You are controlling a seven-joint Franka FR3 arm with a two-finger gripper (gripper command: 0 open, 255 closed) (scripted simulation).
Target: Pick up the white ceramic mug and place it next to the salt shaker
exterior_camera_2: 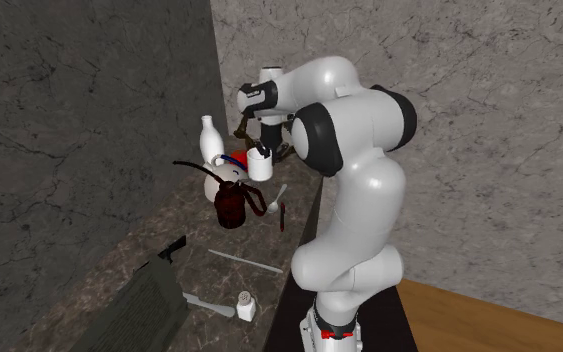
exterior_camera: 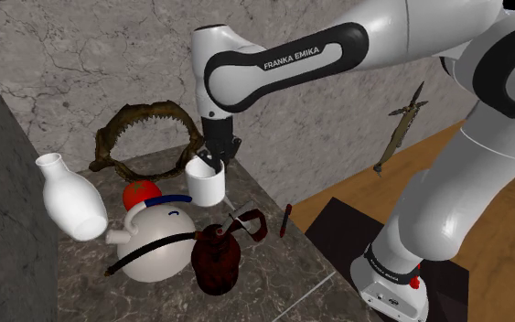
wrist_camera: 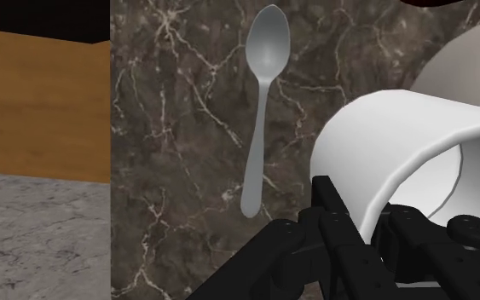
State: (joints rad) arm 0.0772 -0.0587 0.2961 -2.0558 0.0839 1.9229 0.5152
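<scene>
Fingers (wrist_camera: 330, 200) pinch the white mug (wrist_camera: 400, 136) by its rim.
Shoulder view: the gripper (exterior_camera: 211, 165) holds it just beside the round teapot (exterior_camera: 155, 242). Second exterior view: the salt shaker (exterior_camera_2: 246, 306) stands well apart, at the counter's (exterior_camera_2: 224, 278) near end. Wrist view: one finger outside the wall, one inside; stiff, smooth and breakable, it may swing in this one-sided hold.

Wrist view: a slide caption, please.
The black pincer clasps the plain white mug over a dark veined counter beside a grey spoon.
</scene>
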